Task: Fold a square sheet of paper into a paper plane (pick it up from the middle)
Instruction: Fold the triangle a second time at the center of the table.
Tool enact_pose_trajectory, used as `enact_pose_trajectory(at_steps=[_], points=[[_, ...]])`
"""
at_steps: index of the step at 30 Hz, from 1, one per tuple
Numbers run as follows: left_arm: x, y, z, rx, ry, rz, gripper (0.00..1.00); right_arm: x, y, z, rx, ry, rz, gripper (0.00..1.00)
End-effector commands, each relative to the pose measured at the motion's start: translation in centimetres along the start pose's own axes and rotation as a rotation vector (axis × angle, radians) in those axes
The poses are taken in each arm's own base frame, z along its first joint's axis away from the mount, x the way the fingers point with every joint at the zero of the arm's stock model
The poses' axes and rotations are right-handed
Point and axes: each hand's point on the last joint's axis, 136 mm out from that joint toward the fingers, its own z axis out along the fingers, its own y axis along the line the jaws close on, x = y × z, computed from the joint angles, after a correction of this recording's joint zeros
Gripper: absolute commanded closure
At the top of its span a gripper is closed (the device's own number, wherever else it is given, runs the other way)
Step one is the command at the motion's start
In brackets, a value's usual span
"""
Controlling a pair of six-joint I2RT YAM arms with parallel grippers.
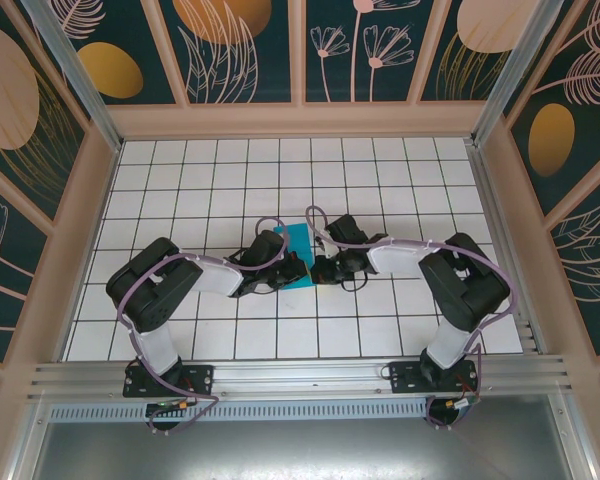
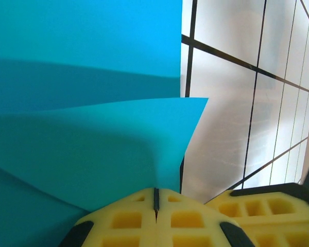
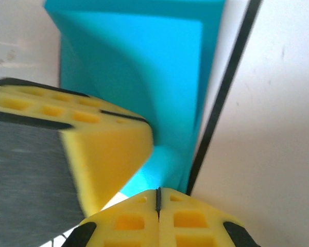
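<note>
The square sheet of paper [image 1: 300,244] is teal, partly folded, and lying on the tiles at the middle of the table between both grippers. My left gripper [image 1: 293,270] comes at it from the left and is shut, and a raised flap of the paper [image 2: 92,144] runs down into the seam of that gripper [image 2: 155,191]. My right gripper [image 1: 319,270] meets it from the right, also shut [image 3: 158,192], with the paper [image 3: 165,77] reaching its tips. The left gripper's yellow fingers [image 3: 103,149] press close beside the paper. The right gripper's fingers [image 2: 262,206] sit just to the right.
The white tiled floor [image 1: 380,180] with black grid lines spreads around the arms. Beige walls [image 1: 300,120] with dark floral panels close in three sides. An aluminium rail [image 1: 300,378] runs along the near edge. Purple cables [image 1: 325,225] loop over both forearms.
</note>
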Motion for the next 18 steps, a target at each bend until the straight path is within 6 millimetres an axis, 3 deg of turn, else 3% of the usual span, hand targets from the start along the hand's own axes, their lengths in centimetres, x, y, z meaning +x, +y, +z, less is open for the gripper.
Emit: enact_pose_trajectory(at_steps=[1,9,18], points=[[0.1,2.3,0.4,-0.093,-0.011,-0.023,1.0,1.9,-1.4,0.8,0.022,0.056,0.029,1.0],[-0.6,2.3,-0.1,-0.116,-0.05,-0.013,1.0,2.9,-3.9,1.3,0.134,0.081,0.046,1.0],[-3.6,4.5,-1.9,-0.227,-0.17,-0.022,1.0,4.4,-6.5,1.4,0.25,0.119,0.081,1.0]])
